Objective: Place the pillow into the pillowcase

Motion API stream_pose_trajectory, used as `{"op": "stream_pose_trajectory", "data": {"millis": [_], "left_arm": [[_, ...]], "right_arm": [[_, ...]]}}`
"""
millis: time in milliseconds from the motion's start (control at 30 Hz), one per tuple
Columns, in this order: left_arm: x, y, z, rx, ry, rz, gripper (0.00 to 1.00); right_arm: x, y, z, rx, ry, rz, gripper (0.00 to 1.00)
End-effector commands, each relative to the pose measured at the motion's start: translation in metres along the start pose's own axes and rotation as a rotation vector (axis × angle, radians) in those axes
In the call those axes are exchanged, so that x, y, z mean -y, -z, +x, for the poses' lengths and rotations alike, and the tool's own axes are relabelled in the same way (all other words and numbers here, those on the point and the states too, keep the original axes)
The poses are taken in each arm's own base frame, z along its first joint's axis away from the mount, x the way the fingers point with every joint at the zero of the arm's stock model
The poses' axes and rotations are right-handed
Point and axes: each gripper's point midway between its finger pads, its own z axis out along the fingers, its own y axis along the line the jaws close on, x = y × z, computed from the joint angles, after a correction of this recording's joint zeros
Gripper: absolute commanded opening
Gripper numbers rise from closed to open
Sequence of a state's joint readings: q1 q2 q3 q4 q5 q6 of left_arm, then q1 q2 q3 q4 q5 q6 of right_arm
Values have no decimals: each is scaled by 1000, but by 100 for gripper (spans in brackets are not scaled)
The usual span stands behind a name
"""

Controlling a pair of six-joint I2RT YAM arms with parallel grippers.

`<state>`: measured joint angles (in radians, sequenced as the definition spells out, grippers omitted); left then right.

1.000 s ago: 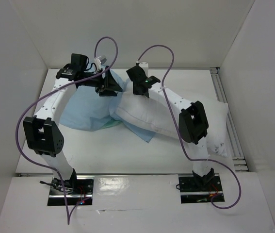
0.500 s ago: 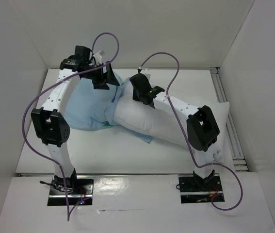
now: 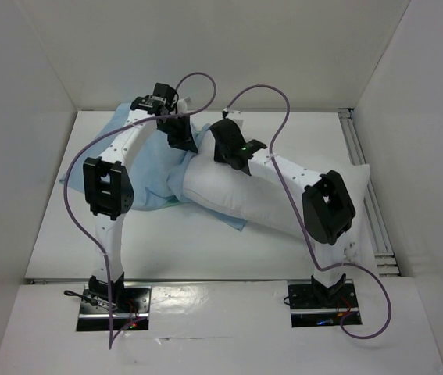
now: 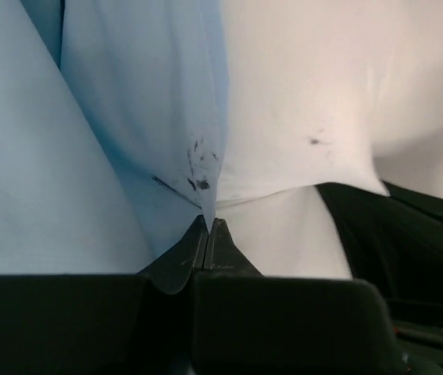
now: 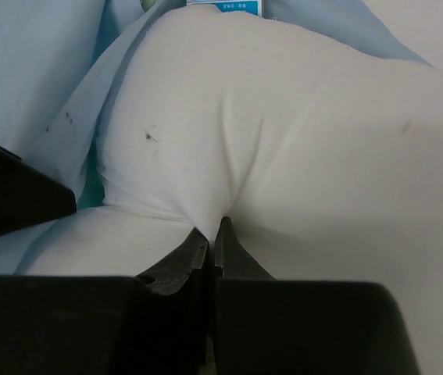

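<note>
The white pillow (image 3: 284, 191) lies slantwise across the table, its left end inside the mouth of the light-blue pillowcase (image 3: 147, 168). At that mouth my left gripper (image 3: 185, 144) is shut, and in the left wrist view it (image 4: 208, 223) pinches the blue pillowcase (image 4: 127, 117) edge beside the pillow (image 4: 299, 94). My right gripper (image 3: 234, 158) sits on the pillow's left end; seen from the right wrist, it (image 5: 215, 226) is shut on a fold of the pillow (image 5: 299, 133). A strip of mint green (image 3: 176, 205) peeks out under the case.
White walls enclose the table (image 3: 174, 242) on three sides. A metal rail (image 3: 359, 156) runs along its right edge. Purple cables (image 3: 280, 117) loop above both arms. The two grippers work close together, and the left one (image 5: 10, 191) shows in the right wrist view.
My left arm has swung right to the pillowcase's mouth and its gripper has shut on the edge. The pillowcase has spread out leftward. The right gripper has kept its hold.
</note>
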<state>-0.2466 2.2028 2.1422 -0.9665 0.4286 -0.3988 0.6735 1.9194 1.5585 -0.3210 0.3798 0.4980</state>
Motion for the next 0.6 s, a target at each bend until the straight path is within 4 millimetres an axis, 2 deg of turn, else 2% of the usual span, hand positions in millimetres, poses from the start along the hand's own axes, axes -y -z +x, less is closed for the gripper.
{"op": "stream_pose_trajectory", "data": {"millis": [0, 33, 67, 133, 167, 200, 267, 333, 367, 467, 567], "left_arm": [[24, 24, -29, 97, -26, 113, 0], [37, 34, -31, 104, -9, 191, 0], [50, 56, -37, 151, -22, 237, 0], [69, 82, -46, 204, -45, 318, 0], [85, 94, -49, 221, -59, 386, 0], [90, 105, -51, 235, -63, 415, 0], [113, 128, -53, 254, -99, 503, 0], [125, 137, -50, 236, -107, 560, 0], [129, 139, -49, 218, -108, 595, 0], [137, 141, -44, 210, -124, 610, 0], [152, 147, -33, 177, -143, 657, 0]], "right_arm": [[1, 7, 18, -52, 22, -18, 0], [-5, 13, 17, -46, 56, -34, 0], [-6, 18, 14, -26, 68, -33, 0], [-13, 27, 12, 3, 103, -53, 0], [-20, 38, 10, 28, 127, -75, 0], [-24, 45, 10, 38, 139, -91, 0], [-34, 60, 9, 72, 172, -112, 0], [-38, 80, 1, 134, 181, -122, 0], [-48, 96, -3, 165, 202, -151, 0], [-58, 116, -14, 226, 224, -166, 0], [-80, 141, -33, 298, 258, -202, 0]]}}
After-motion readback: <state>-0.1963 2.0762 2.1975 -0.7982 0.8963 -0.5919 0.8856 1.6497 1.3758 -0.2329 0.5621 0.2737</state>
